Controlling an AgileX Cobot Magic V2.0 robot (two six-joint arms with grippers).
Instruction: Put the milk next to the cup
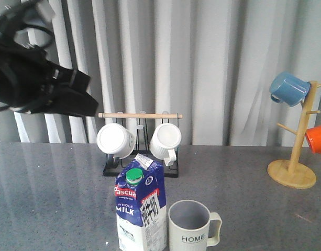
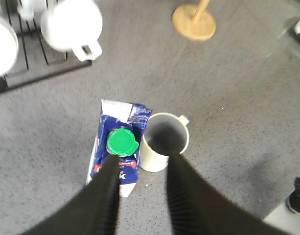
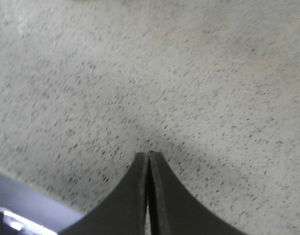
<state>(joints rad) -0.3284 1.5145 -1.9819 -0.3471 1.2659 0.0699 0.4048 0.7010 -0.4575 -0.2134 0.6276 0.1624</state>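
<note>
The blue-and-white gable-top milk carton point(image 1: 141, 209) and the pale grey "HOME" mug point(image 1: 190, 226) stand just beside each other at lower centre of the front view, leaving no passage between. Behind them the black wire rack point(image 1: 141, 168) with two white mugs blocks the middle. Bare grey tabletop point(image 1: 50, 198) lies open lower left; the wooden mug tree point(image 1: 295, 167) stands far right.

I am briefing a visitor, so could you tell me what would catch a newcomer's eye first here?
Probably the blue-and-white milk carton at the near edge of the grey table, standing upright just left of the pale HOME mug. Next, the bright blue mug and orange mug on the wooden tree at the right.
</note>
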